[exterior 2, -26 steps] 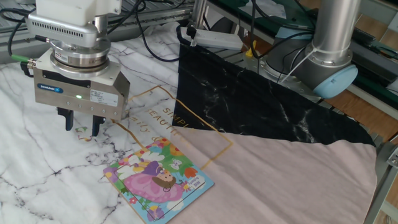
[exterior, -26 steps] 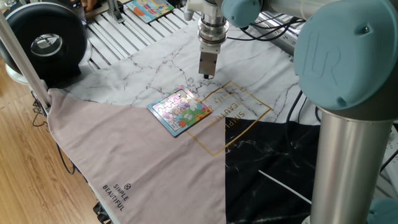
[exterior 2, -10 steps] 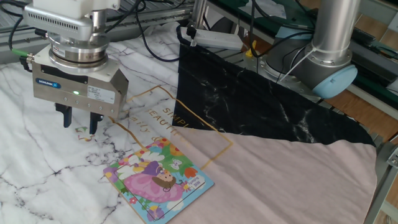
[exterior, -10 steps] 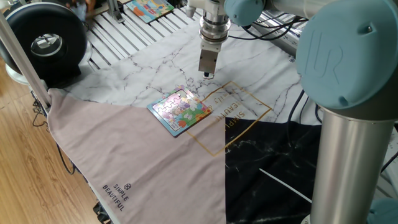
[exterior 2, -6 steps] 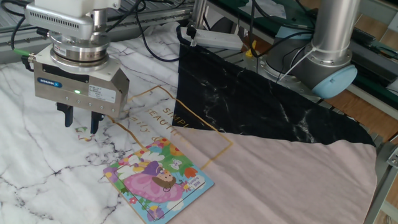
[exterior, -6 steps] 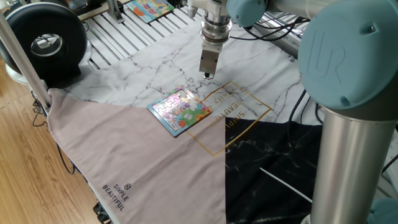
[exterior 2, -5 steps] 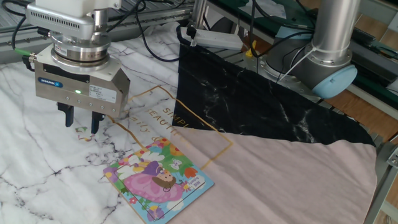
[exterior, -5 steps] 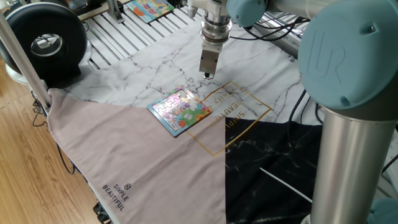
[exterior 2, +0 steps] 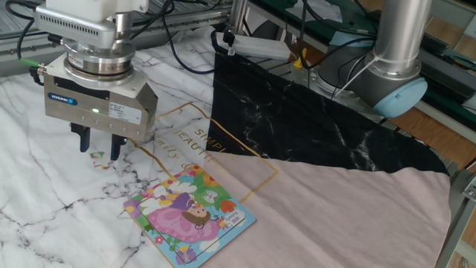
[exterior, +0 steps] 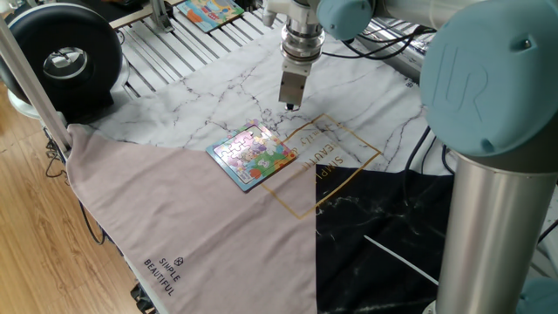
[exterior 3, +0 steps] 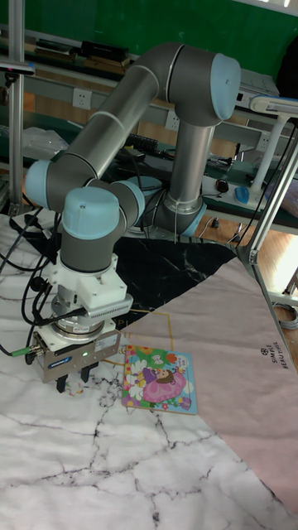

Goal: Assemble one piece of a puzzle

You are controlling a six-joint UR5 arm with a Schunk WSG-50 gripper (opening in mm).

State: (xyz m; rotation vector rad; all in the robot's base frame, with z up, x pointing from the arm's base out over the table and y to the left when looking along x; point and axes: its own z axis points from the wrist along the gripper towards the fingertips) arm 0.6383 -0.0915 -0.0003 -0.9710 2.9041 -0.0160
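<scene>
One fixed view: the grey two-finger gripper (exterior: 289,106) is seen hanging over the white marbled cloth (exterior: 218,92), just beyond the far corner of the small square blue-rimmed cartoon puzzle (exterior: 252,155). The tiny white jigsaw piece with coloured print cannot be made out here, so a descent judged from this side alone could miss it.

The other fixed view: the dark fingers (exterior 2: 115,146) are held a little apart, nothing between them. The piece (exterior 2: 97,156) lies flat on the cloth beneath the tips, left of and beyond the puzzle (exterior 2: 189,215).

Risk, grasp: the piece is thin, pale and flat against pale marble. It may be pushed aside or pinched with a fold of cloth if the fingers close off-centre.

Tall fixed view: the gripper (exterior 3: 73,383) is set low over the cloth, left of the puzzle (exterior 3: 159,380). The piece (exterior 3: 73,390) is barely visible under the tips.

Risk, placement: a skewed grip would probably leave the piece rotated, so it may not seat in the board's gap.
</scene>
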